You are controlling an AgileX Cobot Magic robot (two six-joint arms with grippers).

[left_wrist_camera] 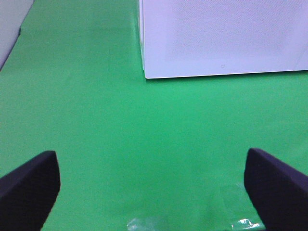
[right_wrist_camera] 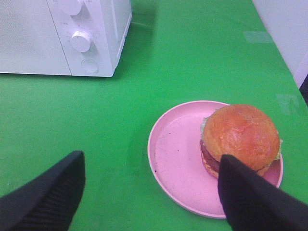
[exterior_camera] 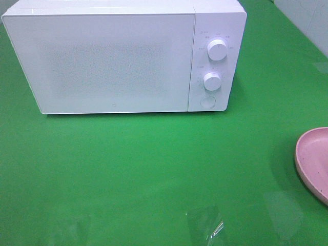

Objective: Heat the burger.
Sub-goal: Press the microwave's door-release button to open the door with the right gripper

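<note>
The burger [right_wrist_camera: 240, 137], with a glossy golden-brown bun, lies on a pink plate [right_wrist_camera: 178, 149]; the exterior high view shows only the plate's edge [exterior_camera: 312, 161] at the far right, and the burger is out of that view. My right gripper [right_wrist_camera: 149, 192] hangs open above and just short of the plate, one dark finger [right_wrist_camera: 255, 197] overlapping the burger's near side. The white microwave [exterior_camera: 123, 56] stands at the back with its door shut. My left gripper [left_wrist_camera: 151, 187] is open over bare green table, facing the microwave's [left_wrist_camera: 221, 38] front. Neither gripper appears in the exterior high view.
The microwave's two knobs [exterior_camera: 217, 50] and a round button [exterior_camera: 207, 101] sit on its right panel. A green cloth [exterior_camera: 154, 169] covers the table. A white wall [exterior_camera: 307, 20] borders the table at the far right.
</note>
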